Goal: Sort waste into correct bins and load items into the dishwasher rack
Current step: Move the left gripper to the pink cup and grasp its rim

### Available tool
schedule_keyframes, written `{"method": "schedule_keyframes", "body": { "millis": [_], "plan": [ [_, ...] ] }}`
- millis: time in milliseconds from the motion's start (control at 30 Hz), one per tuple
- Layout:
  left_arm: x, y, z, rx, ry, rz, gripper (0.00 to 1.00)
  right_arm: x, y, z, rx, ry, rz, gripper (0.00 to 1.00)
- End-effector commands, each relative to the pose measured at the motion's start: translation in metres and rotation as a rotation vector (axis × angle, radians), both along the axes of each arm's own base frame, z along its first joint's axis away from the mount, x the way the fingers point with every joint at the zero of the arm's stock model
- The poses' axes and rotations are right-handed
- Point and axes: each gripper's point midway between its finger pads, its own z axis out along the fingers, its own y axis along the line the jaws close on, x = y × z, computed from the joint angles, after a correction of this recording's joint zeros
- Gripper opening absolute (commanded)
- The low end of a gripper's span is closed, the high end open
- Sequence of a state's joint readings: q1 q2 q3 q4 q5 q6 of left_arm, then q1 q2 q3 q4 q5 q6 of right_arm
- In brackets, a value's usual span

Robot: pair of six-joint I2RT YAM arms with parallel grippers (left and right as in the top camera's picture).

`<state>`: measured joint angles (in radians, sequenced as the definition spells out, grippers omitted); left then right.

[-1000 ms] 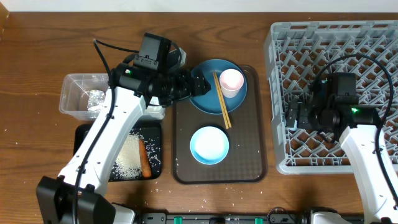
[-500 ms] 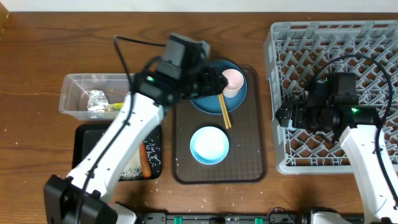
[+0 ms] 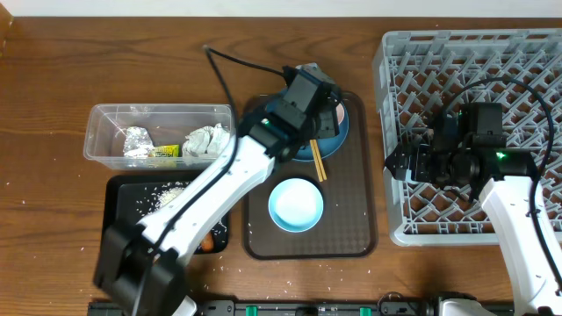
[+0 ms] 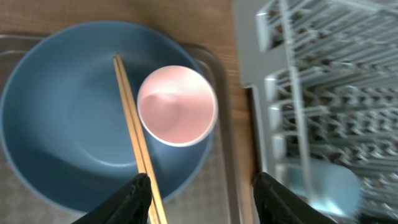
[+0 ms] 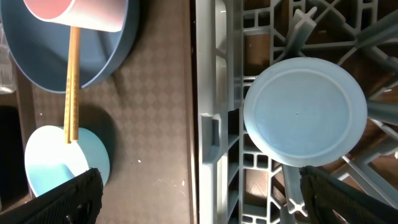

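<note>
My left gripper hangs open above the dark blue plate, with nothing between its fingers. The pale pink cup stands upright on that plate, just ahead of the fingertips, and the wooden chopsticks lie beside it. My right gripper stands wide open and empty over the left edge of the grey dishwasher rack. The light blue cup sits upside down in the rack. The pale blue bowl rests on the brown tray.
The clear tub holds foil, a wrapper and tissue. The black tray below it carries rice, partly under my left arm. The rack wall stands just right of the brown tray.
My left arm swung right from the tub to over the plate and pink cup, and its jaws narrowed partway. The right gripper shifted slightly left.
</note>
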<state>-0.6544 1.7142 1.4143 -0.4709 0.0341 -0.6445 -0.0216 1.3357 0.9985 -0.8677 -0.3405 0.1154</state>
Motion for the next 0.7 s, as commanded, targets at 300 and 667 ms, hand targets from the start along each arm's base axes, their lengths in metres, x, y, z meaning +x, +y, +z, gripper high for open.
{"method": "schedule_keyframes", "body": {
  "millis": [300, 667],
  "plan": [
    [0.03, -0.004, -0.067, 0.06, 0.044, 0.062, 0.56, 0.003, 0.003, 0.003, 0.015, 0.0, -0.004, 0.99],
    [0.048, 0.021, -0.093, 0.083, 0.086, 0.129, 0.56, 0.002, 0.002, 0.002, 0.015, 0.003, -0.004, 0.99]
  ]
}}
